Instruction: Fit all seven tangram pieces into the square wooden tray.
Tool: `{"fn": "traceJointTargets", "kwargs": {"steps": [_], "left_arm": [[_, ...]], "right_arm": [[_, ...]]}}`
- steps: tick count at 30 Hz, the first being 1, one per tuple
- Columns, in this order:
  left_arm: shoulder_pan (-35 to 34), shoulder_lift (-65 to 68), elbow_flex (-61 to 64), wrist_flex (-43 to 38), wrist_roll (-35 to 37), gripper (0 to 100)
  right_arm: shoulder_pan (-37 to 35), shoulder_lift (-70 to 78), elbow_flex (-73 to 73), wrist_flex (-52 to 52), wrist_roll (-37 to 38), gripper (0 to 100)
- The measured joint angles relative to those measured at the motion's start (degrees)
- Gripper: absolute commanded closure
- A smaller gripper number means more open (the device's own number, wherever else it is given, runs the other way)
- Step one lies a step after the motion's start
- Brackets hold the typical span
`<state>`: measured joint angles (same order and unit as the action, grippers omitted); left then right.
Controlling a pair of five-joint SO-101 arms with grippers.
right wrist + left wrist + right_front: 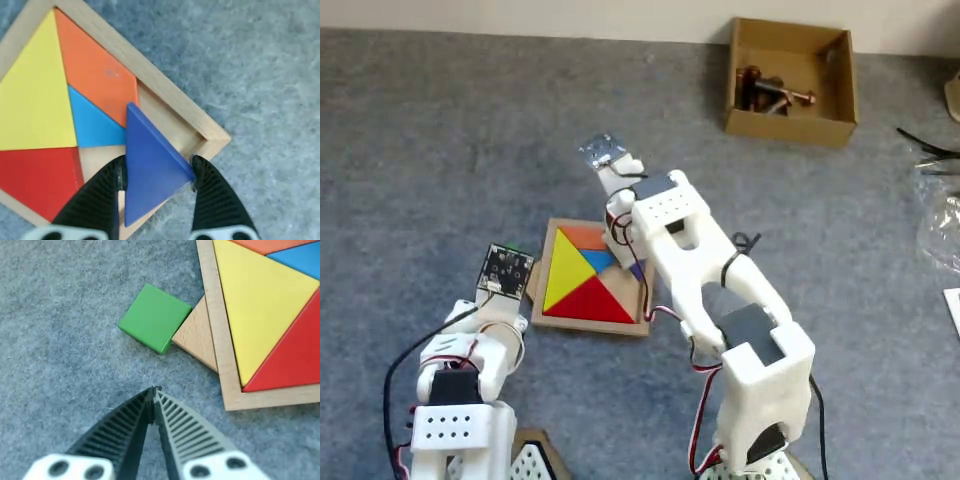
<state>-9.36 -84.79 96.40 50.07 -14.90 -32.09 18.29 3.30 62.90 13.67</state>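
Observation:
The square wooden tray lies on the grey carpet and holds yellow, orange, light blue and red pieces. My right gripper is shut on a dark blue triangle, held tilted over the tray's bare corner. Outside the tray lie a green square and a plain wooden triangle, which touches the tray's outer edge. My left gripper is shut and holds nothing, just short of the green square.
A cardboard box with metal parts stands at the back right. Black cables and clear plastic lie at the right edge. Grey carpet spreads out to the left and behind the tray.

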Motion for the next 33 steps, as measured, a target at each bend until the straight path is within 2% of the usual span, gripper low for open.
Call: {"fn": "traceJointTargets", "kwargs": {"steps": [9, 33], "left_arm": [[0.0, 0.0, 0.0, 0.0, 0.0, 99], [0.0, 0.0, 0.0, 0.0, 0.0, 99]], "right_arm": [[2.7, 0.0, 0.0, 0.0, 0.0, 98.9], [2.7, 0.6, 0.0, -3.7, 0.0, 98.8]]}}
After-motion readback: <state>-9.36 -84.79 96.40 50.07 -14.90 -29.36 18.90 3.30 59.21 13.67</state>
